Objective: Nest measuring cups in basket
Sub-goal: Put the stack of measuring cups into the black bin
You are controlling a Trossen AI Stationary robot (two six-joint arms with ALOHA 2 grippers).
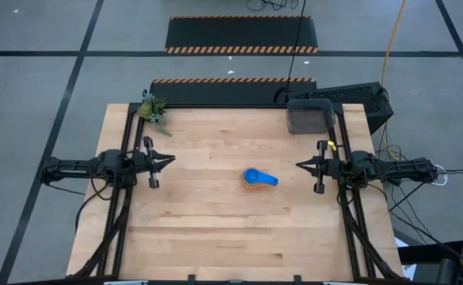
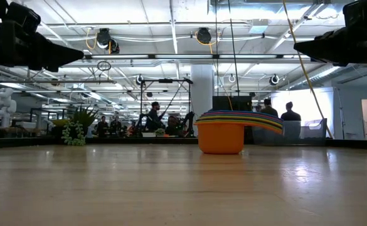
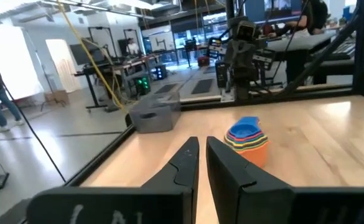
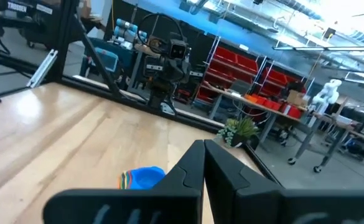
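Observation:
The measuring cups (image 1: 256,178) stand nested in one stack on the bare table, right of centre. The blue cup is on top and the orange one (image 2: 221,139) sits at the bottom on the wood, with the handles fanned toward the table's right. The stack also shows in the left wrist view (image 3: 247,140) and the right wrist view (image 4: 143,177). The dark grey basket (image 1: 309,116) rests at the far right of the table, seen too from the left wrist (image 3: 157,115). My left gripper (image 1: 170,159) hovers shut left of the stack. My right gripper (image 1: 299,165) hovers shut to its right. Both are raised above the table.
A small green plant (image 1: 153,111) sits at the far left corner. A black keyboard-like device (image 1: 358,99) lies beyond the basket at the far right edge. Bare wood (image 1: 215,229) stretches between the arms and along the near side. People stand in the room behind.

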